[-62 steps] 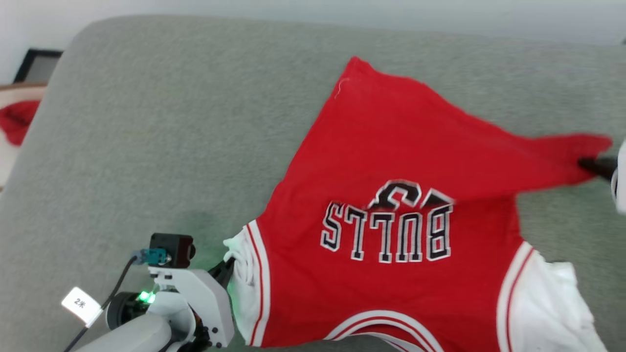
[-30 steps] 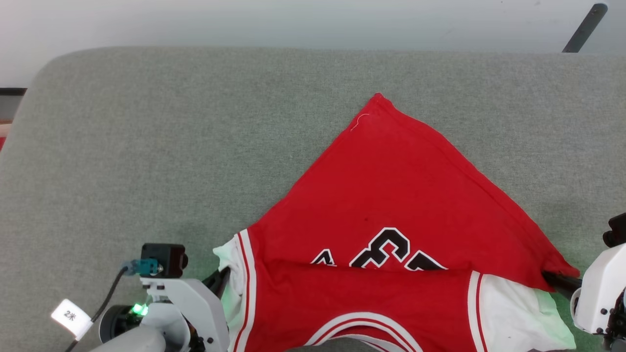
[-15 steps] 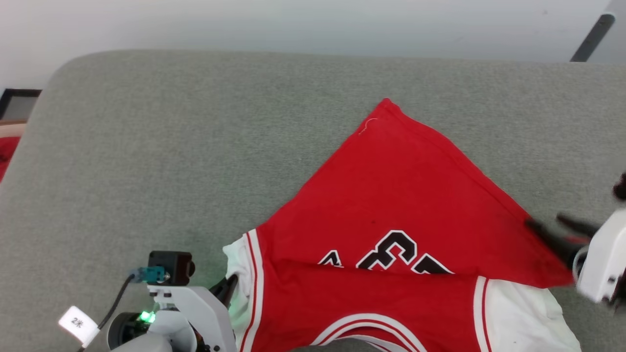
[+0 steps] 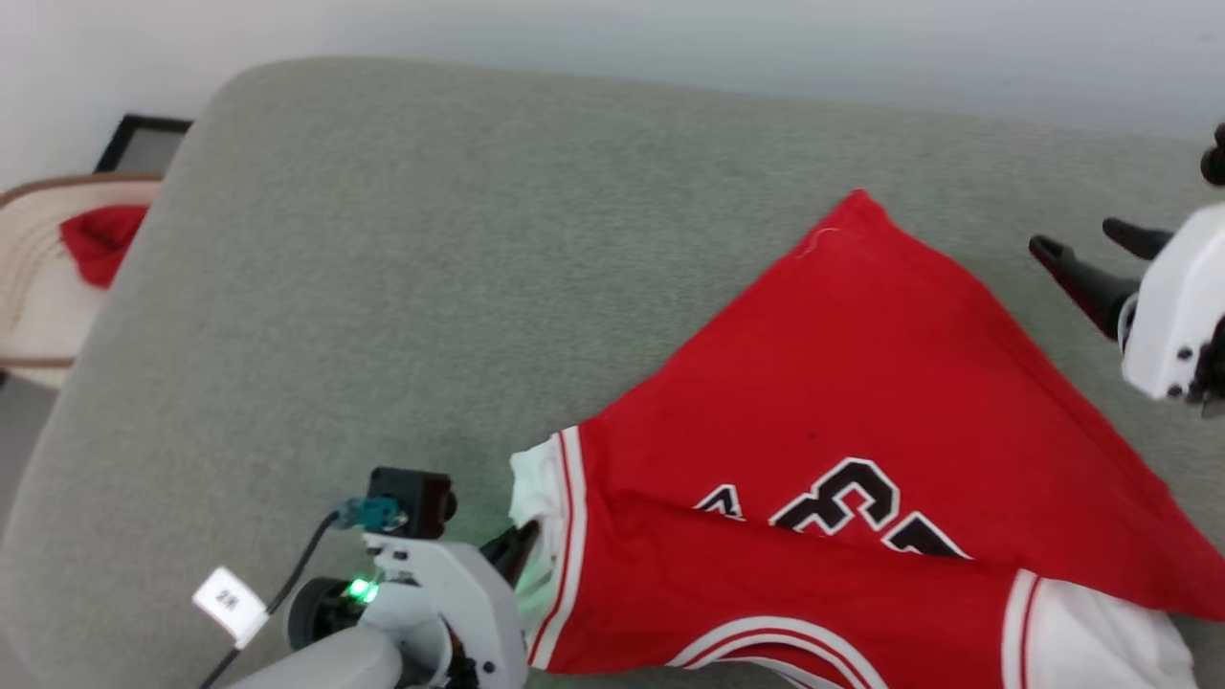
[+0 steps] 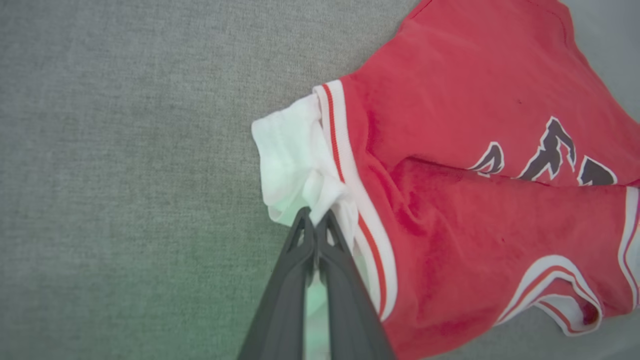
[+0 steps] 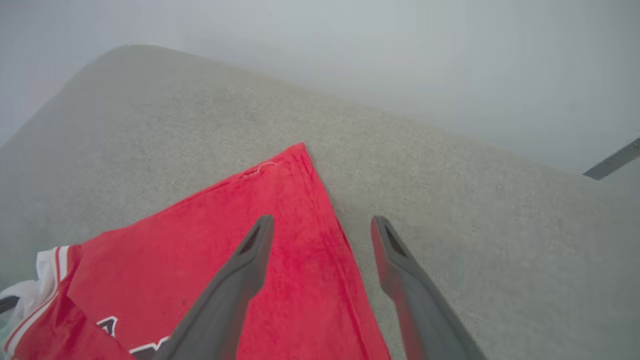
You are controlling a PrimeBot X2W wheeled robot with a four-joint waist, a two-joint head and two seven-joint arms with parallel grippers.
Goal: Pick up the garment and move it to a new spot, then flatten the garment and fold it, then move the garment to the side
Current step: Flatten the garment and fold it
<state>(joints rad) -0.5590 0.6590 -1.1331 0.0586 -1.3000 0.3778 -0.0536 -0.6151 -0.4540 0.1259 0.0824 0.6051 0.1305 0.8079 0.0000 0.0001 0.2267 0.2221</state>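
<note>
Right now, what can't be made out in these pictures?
1. Head view: lettering on the garment; a fold of red fabric hides all but the characters' tops.
2. Head view: its lower-right sleeve runs off the bottom edge.
3. Head view: tips of the left pincer, tucked behind the garment's white fabric.
4. Head view: the red cloth at left, too small to identify.
5. Right wrist view: haze blurs everything beyond the cushion.

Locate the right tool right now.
Head view, upper right: the right tool hangs open over the grey cushion, just right of the garment's far corner, clear of the cloth.
</note>
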